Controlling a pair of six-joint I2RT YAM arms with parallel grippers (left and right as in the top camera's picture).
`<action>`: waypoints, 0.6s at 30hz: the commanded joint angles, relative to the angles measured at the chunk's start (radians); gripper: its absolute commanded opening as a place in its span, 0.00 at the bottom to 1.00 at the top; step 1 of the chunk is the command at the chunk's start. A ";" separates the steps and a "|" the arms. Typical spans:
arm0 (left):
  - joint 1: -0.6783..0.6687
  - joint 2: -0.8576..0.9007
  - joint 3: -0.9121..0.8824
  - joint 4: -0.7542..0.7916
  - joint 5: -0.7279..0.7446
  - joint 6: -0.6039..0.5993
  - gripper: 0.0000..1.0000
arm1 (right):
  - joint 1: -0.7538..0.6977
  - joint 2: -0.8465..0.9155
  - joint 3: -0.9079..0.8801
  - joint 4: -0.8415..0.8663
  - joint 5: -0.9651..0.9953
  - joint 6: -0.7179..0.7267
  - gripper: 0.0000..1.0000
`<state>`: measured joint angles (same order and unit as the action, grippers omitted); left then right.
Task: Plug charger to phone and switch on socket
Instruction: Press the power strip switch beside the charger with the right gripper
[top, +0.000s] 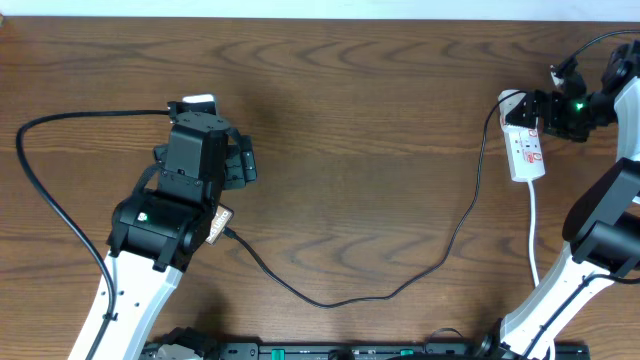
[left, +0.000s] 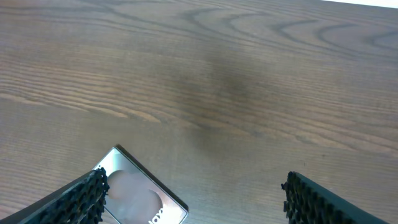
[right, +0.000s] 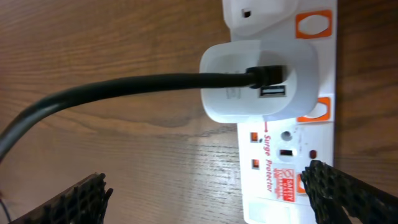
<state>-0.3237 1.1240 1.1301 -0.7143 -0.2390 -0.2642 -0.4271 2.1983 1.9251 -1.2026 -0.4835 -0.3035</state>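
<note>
The phone (left: 144, 198) lies under my left gripper (left: 196, 202); only one glare-lit corner with white lettering shows between the open fingers. From overhead a pale end of the phone (top: 201, 100) peeks out beyond the left gripper (top: 205, 120). The charger cable (top: 330, 300) runs from the left arm across the table to the socket (top: 526, 155); its connector tip is beside the phone's pale end. In the right wrist view the charger cable (right: 124, 90) enters a white adapter (right: 249, 93) plugged into the socket (right: 283, 162). My right gripper (right: 208, 199) is open and empty above the socket, and also shows overhead (top: 548, 108).
The socket's white cord (top: 535, 230) runs toward the front edge beside the right arm. A thick black robot cable (top: 50, 190) loops at the far left. A second white plug (right: 261, 15) sits on the strip beyond the adapter.
</note>
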 joint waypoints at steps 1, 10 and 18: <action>-0.003 -0.001 0.013 0.000 -0.016 0.008 0.89 | -0.011 -0.014 0.010 0.010 0.012 -0.030 0.99; -0.003 -0.001 0.013 0.000 -0.016 0.008 0.89 | -0.011 -0.014 0.010 0.047 0.010 -0.046 0.99; -0.003 -0.001 0.013 0.000 -0.016 0.009 0.89 | -0.021 -0.014 0.010 0.062 0.015 -0.095 0.99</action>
<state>-0.3237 1.1240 1.1301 -0.7139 -0.2390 -0.2642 -0.4347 2.1983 1.9251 -1.1458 -0.4706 -0.3672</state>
